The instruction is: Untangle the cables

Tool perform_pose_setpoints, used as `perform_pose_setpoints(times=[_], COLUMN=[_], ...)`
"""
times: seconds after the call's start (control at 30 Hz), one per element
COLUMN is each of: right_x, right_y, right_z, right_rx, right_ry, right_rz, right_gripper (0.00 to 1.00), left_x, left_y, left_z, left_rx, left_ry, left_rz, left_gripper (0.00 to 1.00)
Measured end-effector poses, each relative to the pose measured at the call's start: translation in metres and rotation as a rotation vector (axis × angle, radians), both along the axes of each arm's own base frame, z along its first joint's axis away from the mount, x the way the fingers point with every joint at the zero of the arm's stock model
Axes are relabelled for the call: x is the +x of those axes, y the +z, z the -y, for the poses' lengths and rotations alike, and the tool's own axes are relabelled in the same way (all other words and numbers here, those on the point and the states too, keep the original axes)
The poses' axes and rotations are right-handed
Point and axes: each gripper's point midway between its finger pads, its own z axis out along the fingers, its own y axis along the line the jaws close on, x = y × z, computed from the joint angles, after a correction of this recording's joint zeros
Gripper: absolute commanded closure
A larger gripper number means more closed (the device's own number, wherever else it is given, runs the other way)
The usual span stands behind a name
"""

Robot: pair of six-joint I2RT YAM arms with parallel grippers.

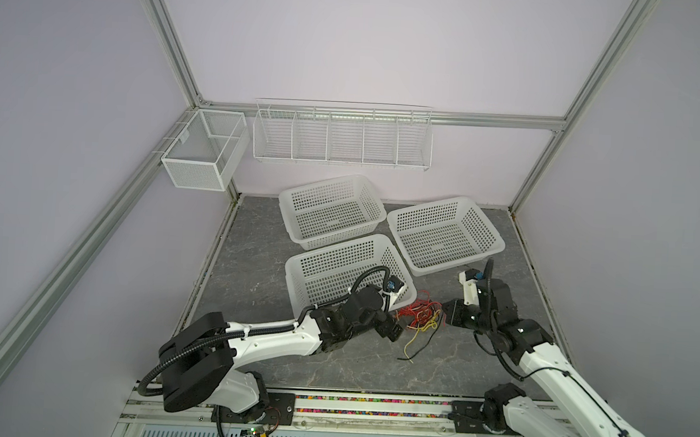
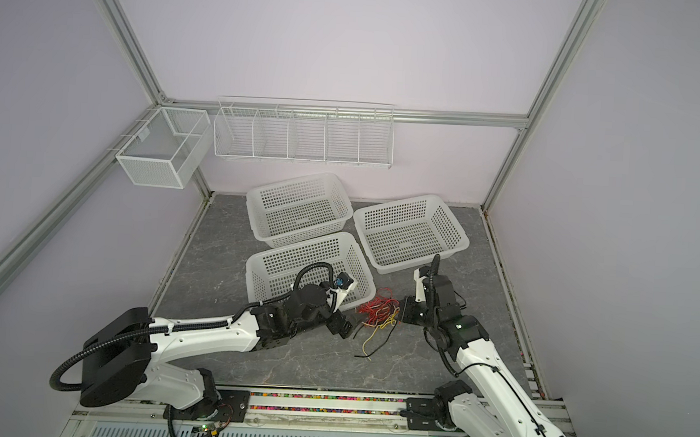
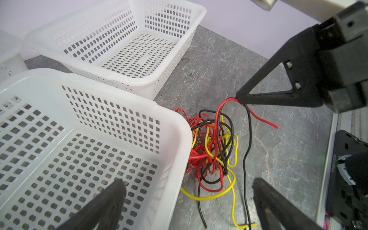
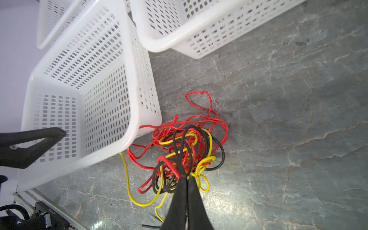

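Desk (image 1: 331, 364): grey, marbled, filling the lower centre in both top views.

Nearest white basket (image 1: 329, 250): at centre, empty.

Cables (image 1: 419, 313): a red, yellow and black tangle on the desk, just right of that basket's lower right corner, with loose ends trailing downward.

Left tool (image 3: 188, 182): jaws spread wide, empty, aimed at the tangle.

Right tool (image 4: 186, 176): pinched closed on red and black strands at the tangle's edge.

Step in hand, by judgement: a first strand is being drawn out. The next move likely calls for a slow pull away while the left tool pins the remainder.
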Motion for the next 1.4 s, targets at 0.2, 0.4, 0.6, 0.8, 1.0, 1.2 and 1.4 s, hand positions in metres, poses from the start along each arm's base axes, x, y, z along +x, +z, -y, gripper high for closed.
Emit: perform_pose_setpoints(times=[0.2,0.4,0.6,0.8,1.0,1.2,1.4], right_x=[0.006,0.01,0.011,0.021,0.021,0.002,-0.005], right_y=[0.062,0.106,0.116,0.095,0.046,0.009,0.007], right_z=[-0.007,-0.011,-0.015,0.006,0.043,0.06,0.074], right_rx=[0.059,0.082,0.088,-0.011,-0.126,-0.169,-0.171], right_ry=[0.037,0.066,0.096,-0.017,-0.182,-0.233,-0.281], right_rz=[0.165,0.275,0.297,0.238,0.099,-0.005,-0.002], right_gripper=[0.93,0.93,0.93,0.84,0.72,0.55,0.53], left_x=[0.003,0.007,0.016,0.028,0.029,0.029,0.027], left_y=[0.013,0.029,0.042,0.056,0.052,0.051,0.05], left_z=[0.011,0.02,0.03,0.042,0.045,0.044,0.045], left_rx=[-0.023,-0.054,-0.07,-0.091,-0.089,-0.09,-0.096], left_ry=[-0.021,-0.029,-0.03,-0.031,-0.046,-0.051,-0.059], left_rz=[0.023,0.058,0.091,0.115,0.105,0.1,0.085], left_gripper=[0.01,0.01,0.01,0.01,0.01,0.01,0.01])
